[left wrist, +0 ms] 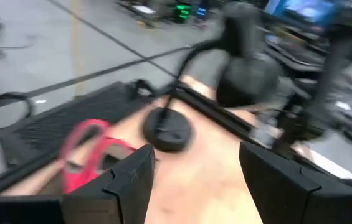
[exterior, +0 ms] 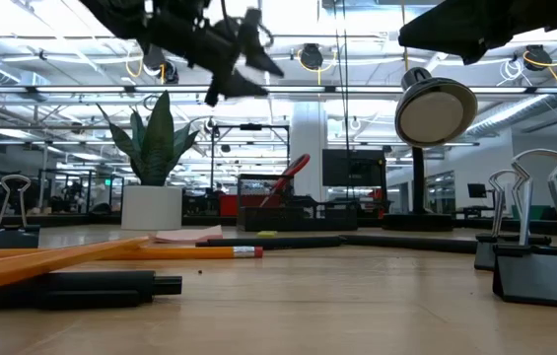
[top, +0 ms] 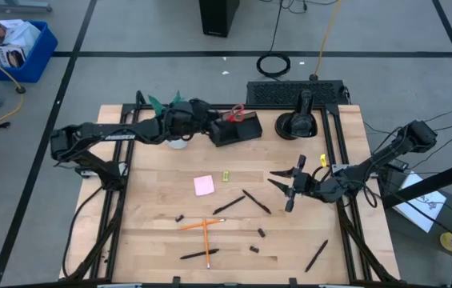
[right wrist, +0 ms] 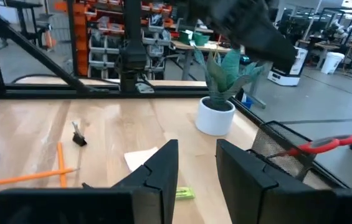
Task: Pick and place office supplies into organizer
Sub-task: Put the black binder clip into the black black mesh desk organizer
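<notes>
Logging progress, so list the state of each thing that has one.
Scissors: standing in the organizer.
Left gripper: open, empty, above the organizer.
Right gripper: open, empty, over the table's right half.
Pens, pencils, sticky pad: loose on the table.

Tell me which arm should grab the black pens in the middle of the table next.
Probably the right. The right gripper hangs open just beside the black pens, while the left gripper is at the back by the organizer, where the red-handled scissors already stand.

Potted plant [top: 176,104], black domed lamp [top: 299,122] — table's [top: 154,224] far edge.
</notes>
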Robot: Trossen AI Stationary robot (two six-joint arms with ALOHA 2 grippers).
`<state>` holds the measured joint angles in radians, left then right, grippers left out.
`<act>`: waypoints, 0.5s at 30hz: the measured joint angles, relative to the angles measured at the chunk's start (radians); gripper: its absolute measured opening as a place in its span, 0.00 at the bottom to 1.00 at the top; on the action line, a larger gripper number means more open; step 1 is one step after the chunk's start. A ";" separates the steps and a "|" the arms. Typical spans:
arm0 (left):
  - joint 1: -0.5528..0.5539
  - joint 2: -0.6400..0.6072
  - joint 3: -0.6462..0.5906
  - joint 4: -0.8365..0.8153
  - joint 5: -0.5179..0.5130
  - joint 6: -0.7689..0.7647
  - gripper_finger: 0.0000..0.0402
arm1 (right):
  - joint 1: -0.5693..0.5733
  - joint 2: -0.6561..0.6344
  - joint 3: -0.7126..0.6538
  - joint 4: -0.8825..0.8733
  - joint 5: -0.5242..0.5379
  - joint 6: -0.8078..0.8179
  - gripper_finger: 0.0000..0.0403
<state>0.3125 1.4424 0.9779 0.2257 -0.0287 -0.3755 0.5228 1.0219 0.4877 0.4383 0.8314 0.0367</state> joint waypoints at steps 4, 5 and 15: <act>-0.085 -0.032 0.001 -0.068 0.129 -0.002 0.60 | 0.000 0.000 0.000 0.017 -0.141 0.124 0.25; -0.109 -0.037 -0.001 -0.105 0.150 -0.002 0.60 | 0.000 0.001 0.000 0.022 -0.170 0.130 0.25; -0.408 -0.041 -0.001 -0.369 -0.050 0.030 0.60 | 0.000 0.001 0.000 0.034 -0.180 0.150 0.25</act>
<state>-0.0956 1.4017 0.9771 -0.1431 -0.0785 -0.3457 0.5228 1.0225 0.4873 0.4719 0.6518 0.1864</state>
